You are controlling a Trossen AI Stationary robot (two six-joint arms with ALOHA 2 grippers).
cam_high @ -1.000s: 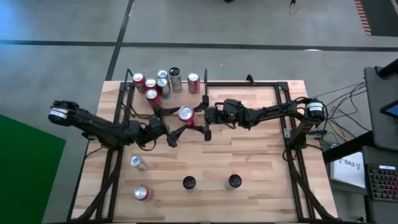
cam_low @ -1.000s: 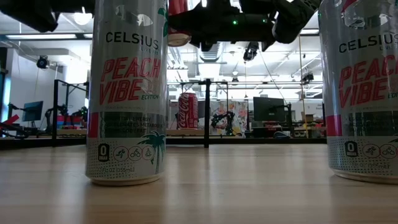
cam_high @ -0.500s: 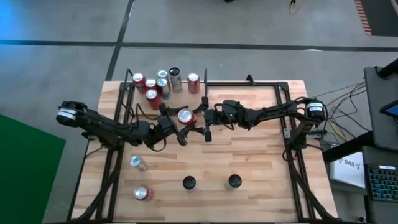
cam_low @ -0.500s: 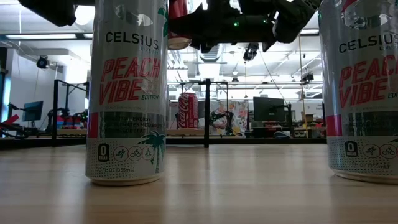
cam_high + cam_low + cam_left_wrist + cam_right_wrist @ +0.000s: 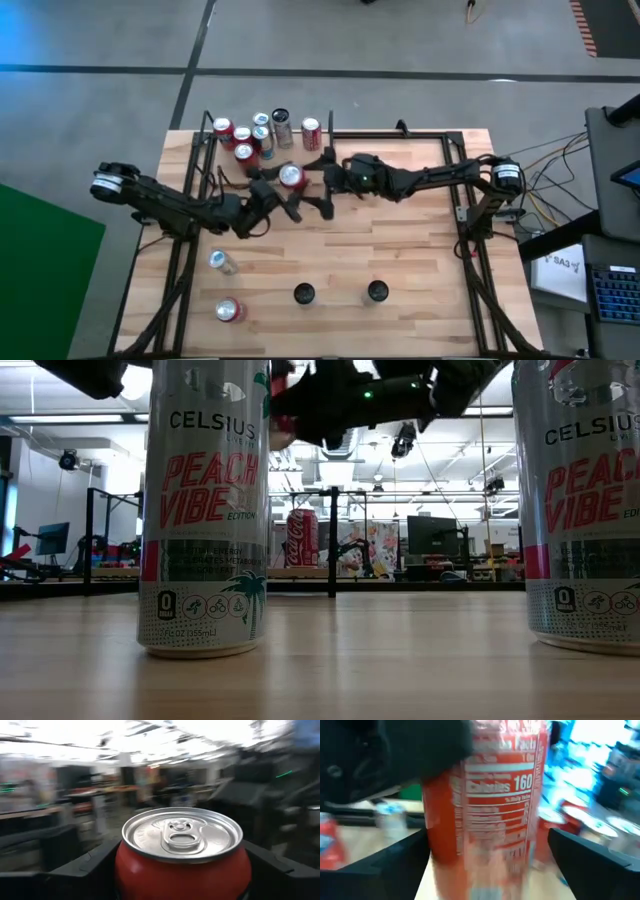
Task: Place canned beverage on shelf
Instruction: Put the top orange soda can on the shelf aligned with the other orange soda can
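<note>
We see the red can (image 5: pixel 291 177) up off the shelf (image 5: pixel 410 240), caught between the two arms near the board's middle. The left gripper (image 5: pixel 282 196) has the can between its jaws. In the left wrist view the dark fingers (image 5: pixel 85 870) sit hard against both sides of the can, its silver top and pull tab facing us. The jaws look clamped on it, though blur along the finger edges leaves us a little unsure of full contact.

The right gripper (image 5: pixel 322 185) is on the can's other side with its jaws spread apart. In the right wrist view its fingers (image 5: pixel 590 857) stand off the can's label, with a gap on each side.

Beyond the left jaws, toward the shelf's far edge, a cluster of cans (image 5: pixel 255 132) stands close to the black edge rods. The upright rod (image 5: pixel 330 125) rises just beyond the right jaws.

On the near side of the left arm, a silver can (image 5: pixel 222 262) stands upright and another red can (image 5: pixel 228 310) sits near the corner. Two dark-topped cans (image 5: pixel 304 293) stand on the near side, well apart from both jaws. Under the right arm the planks lie open out to the side rail.
</note>
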